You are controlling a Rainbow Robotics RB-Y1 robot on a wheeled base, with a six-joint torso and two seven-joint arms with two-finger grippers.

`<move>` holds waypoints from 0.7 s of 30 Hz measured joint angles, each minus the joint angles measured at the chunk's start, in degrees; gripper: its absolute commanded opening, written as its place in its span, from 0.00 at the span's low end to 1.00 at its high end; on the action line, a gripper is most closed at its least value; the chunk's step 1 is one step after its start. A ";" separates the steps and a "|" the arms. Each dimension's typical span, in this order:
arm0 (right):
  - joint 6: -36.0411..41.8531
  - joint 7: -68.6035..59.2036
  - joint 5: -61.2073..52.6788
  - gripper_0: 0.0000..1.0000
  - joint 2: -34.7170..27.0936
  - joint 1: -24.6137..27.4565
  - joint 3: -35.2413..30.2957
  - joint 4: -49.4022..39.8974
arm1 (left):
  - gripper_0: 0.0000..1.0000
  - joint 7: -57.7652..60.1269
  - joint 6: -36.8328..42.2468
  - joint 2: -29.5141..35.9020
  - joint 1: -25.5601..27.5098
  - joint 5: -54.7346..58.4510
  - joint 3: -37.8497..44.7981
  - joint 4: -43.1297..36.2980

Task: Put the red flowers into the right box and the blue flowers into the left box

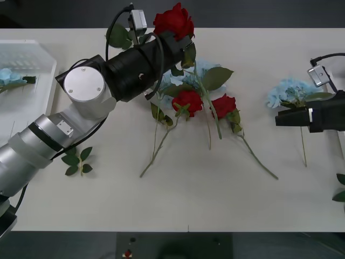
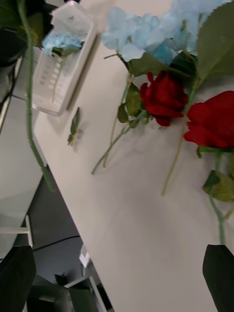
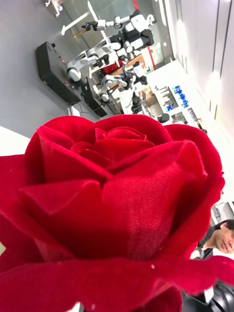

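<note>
My left gripper [image 1: 182,44] is shut on the stem of a red flower [image 1: 173,20], held up over the table's far edge; its bloom [image 3: 117,204] sits close to the left wrist camera. The stem [image 2: 29,102] hangs free. Two more red flowers [image 1: 187,101] [image 1: 223,104] lie mid-table, beside a blue flower [image 1: 200,69]. Another blue flower [image 1: 291,90] lies at the right, with my right gripper [image 1: 281,118] just by its head, fingers [image 2: 219,273] open and empty. The left box [image 1: 38,59] holds one blue flower [image 1: 8,75]. The right box is partly in view at the right edge.
A loose leaf sprig [image 1: 78,161] lies on the white table [image 1: 188,199] under my left arm. More leaves [image 1: 340,186] show at the right edge. The table's front half is bare between the stems and the near edge.
</note>
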 measured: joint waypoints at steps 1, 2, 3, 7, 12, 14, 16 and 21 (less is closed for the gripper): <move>-0.01 0.00 -0.73 1.00 0.00 1.32 -1.09 -1.18 | 0.00 0.00 0.00 0.00 0.00 0.00 0.00 0.00; 0.00 0.01 -1.05 1.00 0.01 2.73 -2.41 -2.46 | 0.00 0.00 0.00 0.00 0.00 0.01 0.00 0.00; 0.00 0.03 -1.07 1.00 0.08 4.14 -3.88 -3.67 | 0.00 0.00 0.00 0.00 0.00 0.01 0.00 0.01; 0.00 0.67 -1.03 1.00 2.25 10.21 -11.16 -7.31 | 0.00 0.00 -0.01 0.00 0.00 0.03 0.01 0.01; -1.12 1.32 -1.02 1.00 7.95 13.77 -15.18 -8.75 | 0.00 0.00 -0.07 0.00 0.00 0.05 0.02 0.02; -2.23 1.33 -1.02 1.00 10.17 13.38 -14.26 -8.68 | 0.00 0.00 -0.41 0.00 0.00 0.05 0.02 0.03; -3.68 1.34 -0.72 1.00 12.37 12.70 -12.99 -8.57 | 0.00 0.00 -0.79 0.00 0.00 0.05 0.02 0.03; -9.64 1.34 3.03 1.00 16.60 11.86 -12.62 -9.04 | 0.00 0.00 -0.79 0.00 -0.01 0.05 0.02 0.04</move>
